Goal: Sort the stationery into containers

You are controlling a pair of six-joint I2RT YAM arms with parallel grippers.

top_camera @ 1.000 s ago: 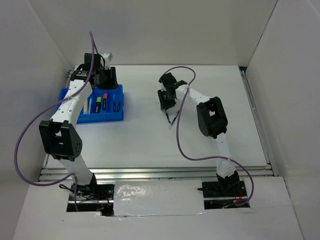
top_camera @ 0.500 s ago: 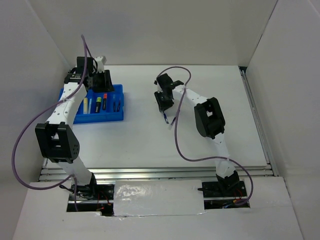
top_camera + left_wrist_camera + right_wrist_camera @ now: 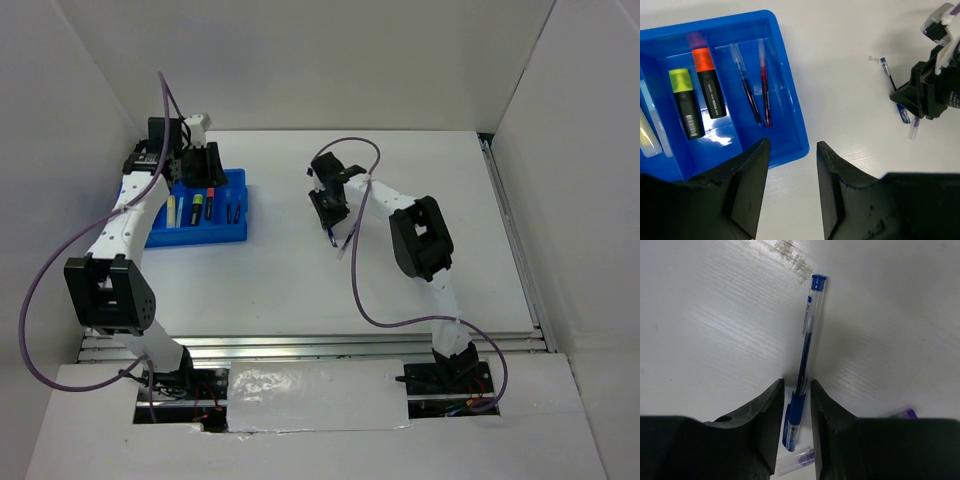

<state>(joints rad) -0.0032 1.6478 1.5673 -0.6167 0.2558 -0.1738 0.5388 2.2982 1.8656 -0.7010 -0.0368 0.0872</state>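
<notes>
Right gripper (image 3: pixel 797 390) straddles the blue pen (image 3: pixel 805 347) lying mid-table (image 3: pixel 420 290), jaws slightly wider than its grip (contact unclear). Left gripper (image 3: pixel 792 150) hangs above the tray's (image 3: pixel 791 102) corner, jaws half open, empty; 2 highlighters (image 3: pixel 686 102) inside.
</notes>
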